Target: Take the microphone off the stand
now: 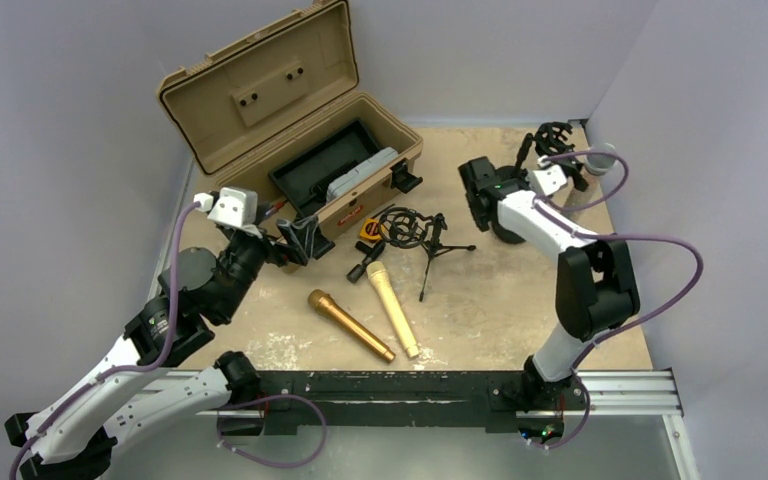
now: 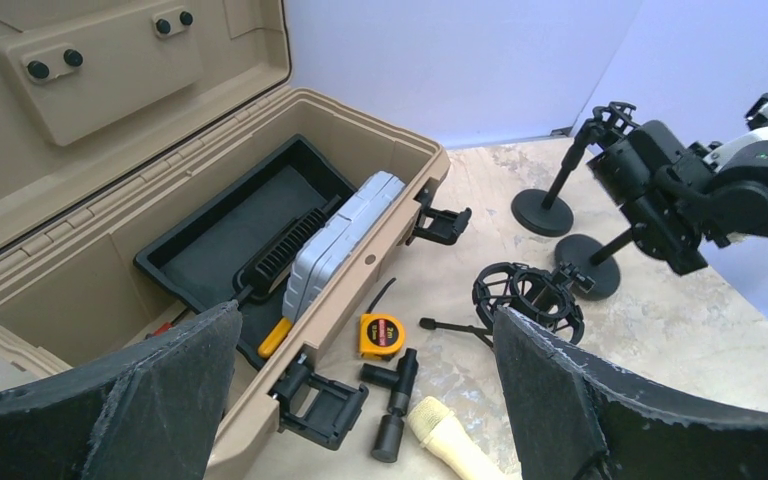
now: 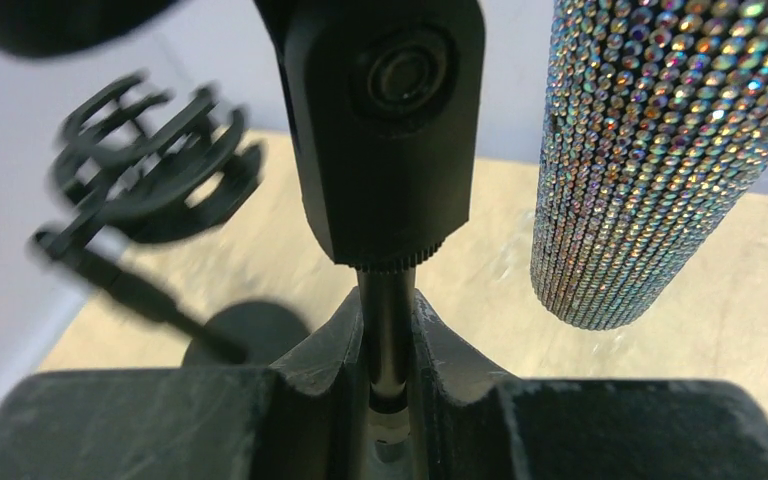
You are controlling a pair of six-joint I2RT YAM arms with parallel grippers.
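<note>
— Any lettering worth reading?
— On the yellow tape measure (image 2: 380, 335), a red-and-black label, too small to make out. Same with the red sticker on the front of the tan toolbox (image 1: 280, 60).
— And the right pincer (image 3: 388, 350)?
— Shut tight on the thin stand rod (image 3: 387, 300), right under the black clip holder (image 3: 380, 140).
— Whereabouts of the rhinestone microphone (image 3: 650, 150)?
— Just above and to the right of that pincer, beside the clip holder, upright, butt end down, clear of the table (image 3: 740, 300). Whether seated in the clip, hard to tell.
— To that pincer's left?
— A blurred shock mount (image 3: 150, 160) on a second stand (image 3: 245, 335), farther off.
— Left pincer (image 2: 365, 400)?
— Spread wide, gripping nothing, well apart from the microphone, with the tape measure straight ahead between its fingers (image 2: 580, 400).
</note>
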